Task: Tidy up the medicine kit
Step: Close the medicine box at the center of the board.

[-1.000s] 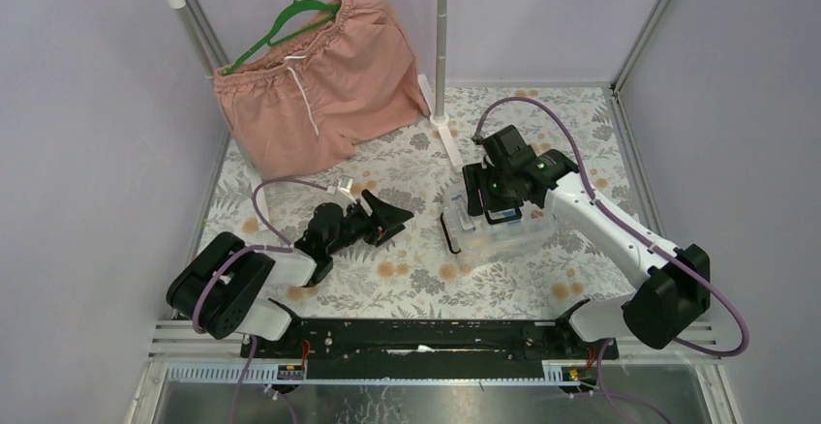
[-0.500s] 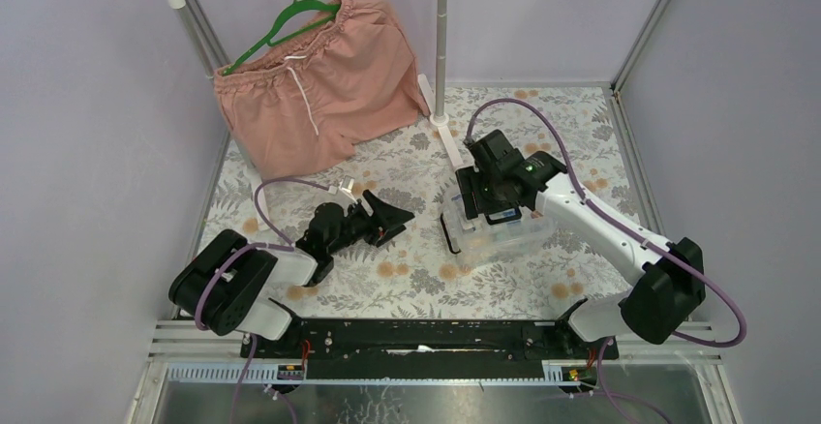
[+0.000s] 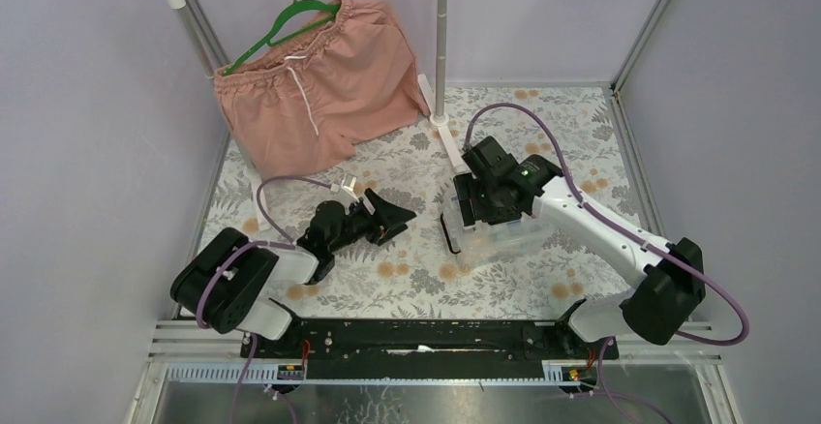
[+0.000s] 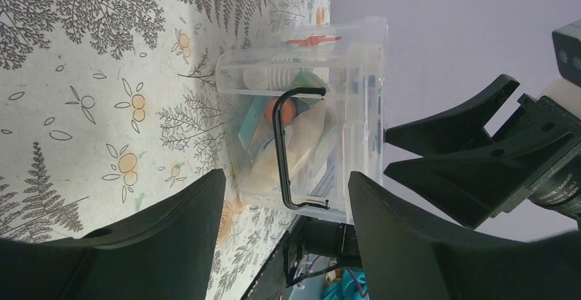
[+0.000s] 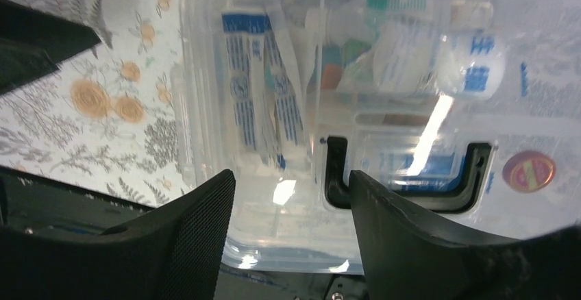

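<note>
Medicine kit [image 3: 513,241] lies flat, lengthwise left-right; handle [image 3: 448,235] faces left.

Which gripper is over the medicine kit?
The right gripper: it hangs open directly above the medicine kit. The left gripper, also open, is off to the side over the tablecloth, facing the kit's black handle.

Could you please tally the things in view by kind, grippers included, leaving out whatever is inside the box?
Box: 1
Shorts: 1
Hanger: 1
Grippers: 2, the left gripper and the right gripper
Total: 5
</note>
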Controlling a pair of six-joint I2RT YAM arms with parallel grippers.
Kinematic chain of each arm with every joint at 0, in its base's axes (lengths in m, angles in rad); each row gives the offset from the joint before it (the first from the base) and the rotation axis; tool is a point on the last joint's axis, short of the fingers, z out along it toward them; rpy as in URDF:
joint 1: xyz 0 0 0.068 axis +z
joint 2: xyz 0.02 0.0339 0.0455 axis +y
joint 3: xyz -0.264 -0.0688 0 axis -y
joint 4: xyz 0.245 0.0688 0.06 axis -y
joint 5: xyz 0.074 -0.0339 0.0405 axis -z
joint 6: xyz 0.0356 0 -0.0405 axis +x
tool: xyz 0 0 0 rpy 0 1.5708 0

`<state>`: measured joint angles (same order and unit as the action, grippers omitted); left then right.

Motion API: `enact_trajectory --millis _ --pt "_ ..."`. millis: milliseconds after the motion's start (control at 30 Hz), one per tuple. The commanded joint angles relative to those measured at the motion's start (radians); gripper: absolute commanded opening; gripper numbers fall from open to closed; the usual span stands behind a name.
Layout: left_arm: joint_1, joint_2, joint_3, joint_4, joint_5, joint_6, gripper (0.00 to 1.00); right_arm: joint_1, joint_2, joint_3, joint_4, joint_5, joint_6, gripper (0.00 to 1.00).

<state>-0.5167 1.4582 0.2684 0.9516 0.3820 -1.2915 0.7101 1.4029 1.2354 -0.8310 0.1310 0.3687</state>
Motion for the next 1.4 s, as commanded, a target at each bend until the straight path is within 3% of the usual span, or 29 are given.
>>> enact_trajectory --millis 0,267,533,667,800,900,1033,1167,1367 --pt "-0.006 0.019 0.018 0.055 0.016 0.011 0.74 0.02 0.007 0.006 -0.127 -0.027 0.044 0.7" --pt "-0.007 0.054 0.027 0.114 0.032 -0.007 0.74 0.029 0.053 -0.004 -0.123 -0.013 0.032 0.61" --pt "-0.04 0.117 0.04 0.205 0.043 -0.02 0.75 0.032 0.083 -0.013 -0.134 0.01 0.02 0.59" --pt "-0.07 0.204 0.027 0.345 0.03 -0.083 0.75 0.032 0.085 -0.013 -0.132 0.006 0.02 0.59" --pt "-0.095 0.355 0.021 0.607 0.024 -0.197 0.72 0.032 0.087 -0.009 -0.131 -0.002 0.014 0.59" --pt "-0.112 0.408 0.035 0.649 0.011 -0.215 0.72 0.033 0.087 -0.008 -0.129 -0.005 0.013 0.59" --pt "-0.123 0.384 0.043 0.645 -0.014 -0.19 0.81 0.032 0.084 -0.015 -0.122 -0.011 0.015 0.59" --pt "-0.136 0.417 0.075 0.648 -0.012 -0.195 0.98 0.034 0.087 -0.016 -0.117 -0.021 0.012 0.59" --pt "-0.158 0.462 0.097 0.65 -0.028 -0.203 0.98 0.033 0.09 -0.01 -0.117 -0.021 0.003 0.59"
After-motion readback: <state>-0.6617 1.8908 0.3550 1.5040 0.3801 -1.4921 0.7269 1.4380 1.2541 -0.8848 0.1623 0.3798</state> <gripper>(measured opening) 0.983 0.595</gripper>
